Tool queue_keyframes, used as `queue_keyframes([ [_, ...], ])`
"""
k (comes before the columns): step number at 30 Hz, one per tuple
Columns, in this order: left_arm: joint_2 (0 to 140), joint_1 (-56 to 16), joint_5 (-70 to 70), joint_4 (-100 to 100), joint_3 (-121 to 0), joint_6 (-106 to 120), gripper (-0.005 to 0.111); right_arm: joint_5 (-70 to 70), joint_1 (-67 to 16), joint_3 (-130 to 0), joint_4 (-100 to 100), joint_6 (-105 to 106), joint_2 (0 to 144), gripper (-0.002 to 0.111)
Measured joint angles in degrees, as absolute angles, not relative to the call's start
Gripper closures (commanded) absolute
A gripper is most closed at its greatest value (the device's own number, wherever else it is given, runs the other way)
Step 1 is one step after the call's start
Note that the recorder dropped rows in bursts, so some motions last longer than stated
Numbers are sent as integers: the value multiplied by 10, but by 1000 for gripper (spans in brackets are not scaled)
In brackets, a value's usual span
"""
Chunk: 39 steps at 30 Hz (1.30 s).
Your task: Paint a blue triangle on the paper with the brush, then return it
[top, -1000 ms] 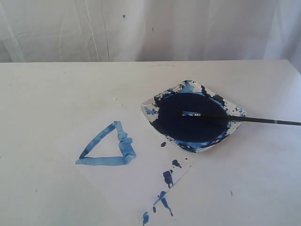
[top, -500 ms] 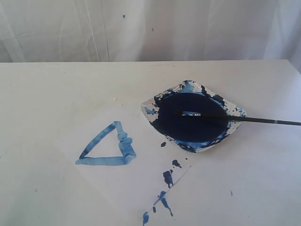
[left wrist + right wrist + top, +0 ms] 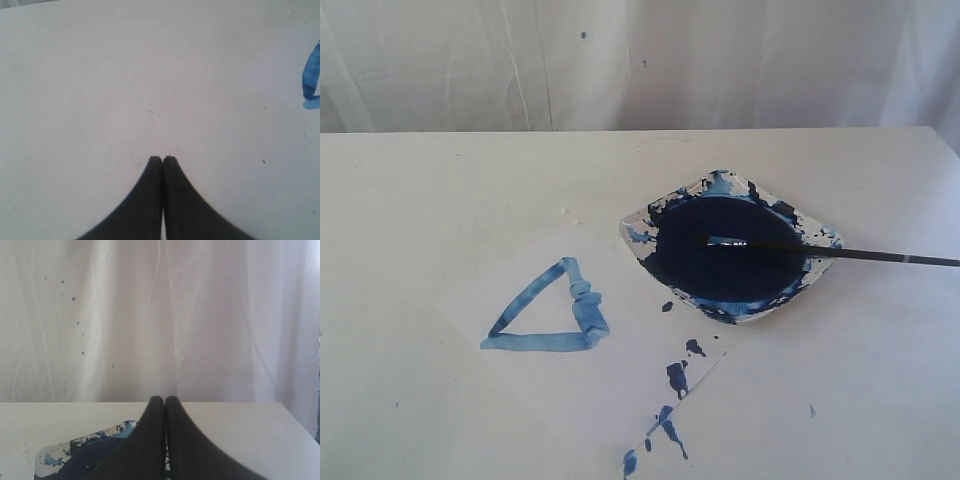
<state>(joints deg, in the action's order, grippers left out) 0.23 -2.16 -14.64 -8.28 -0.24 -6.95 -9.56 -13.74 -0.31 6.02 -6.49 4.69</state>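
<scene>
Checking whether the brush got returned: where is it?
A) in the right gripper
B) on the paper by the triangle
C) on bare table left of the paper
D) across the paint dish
D: the brush lies across the dish, tip over the blue paint, handle jutting past the rim.

So the table (image 3: 440,200) looks matte white, the paper (image 3: 620,385) is thin and kinda see-through with a streaky painted triangle (image 3: 585,305), the dish (image 3: 638,238) rim is all blotchy with paint, the brush (image 3: 880,257) is plain black, and there's wrinkly white cloth (image 3: 720,60) behind.
</scene>
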Motion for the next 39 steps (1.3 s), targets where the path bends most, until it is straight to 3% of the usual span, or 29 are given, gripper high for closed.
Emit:
queue_keyframes([
  [39,2,0,-149,-82,-2,-53,107,-91,-127,-3,60,-65,20,108],
])
